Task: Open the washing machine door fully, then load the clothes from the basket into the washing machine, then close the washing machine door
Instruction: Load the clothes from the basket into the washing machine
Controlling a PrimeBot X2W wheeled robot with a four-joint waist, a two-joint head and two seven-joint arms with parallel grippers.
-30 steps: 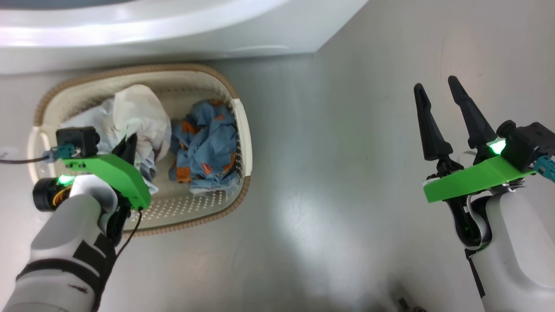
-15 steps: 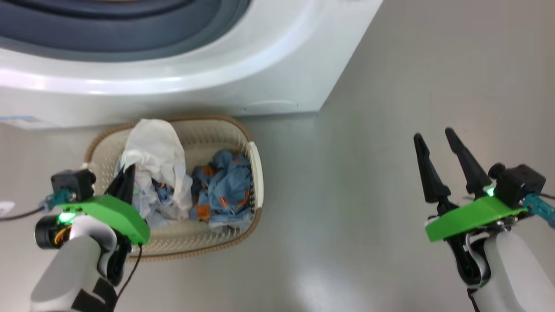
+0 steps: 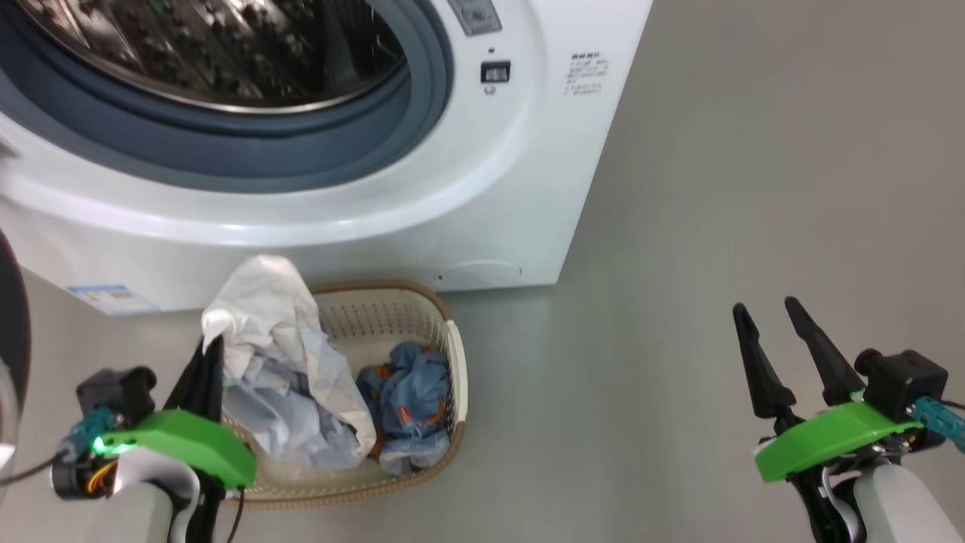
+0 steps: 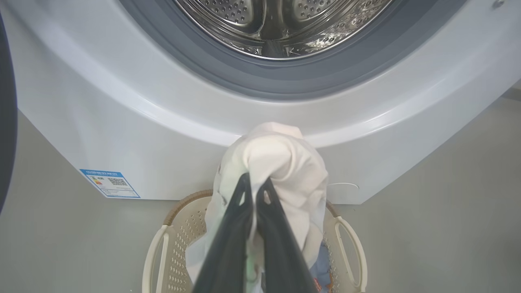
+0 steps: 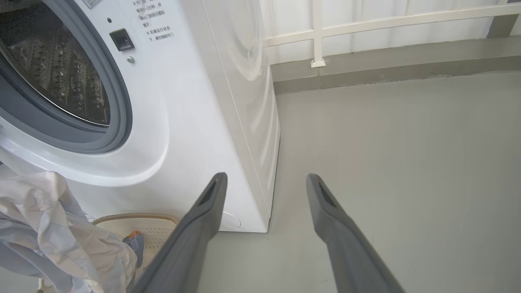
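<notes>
The clothes (image 3: 301,392) are mid-loading: my left jaws clamp the white garment (image 4: 281,162) above the basket (image 3: 457,369), perhaps the pale blue one (image 3: 283,430) too; right jaws gape empty. Next, lift it into the drum (image 3: 226,53).

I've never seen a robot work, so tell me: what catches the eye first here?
The open washing machine, its steel drum shining, looms at the top of the head view. Below it, the left fingers are shut on a white garment, holding it up over the cream basket. The right fingers stand open above the grey floor at the lower right.
</notes>
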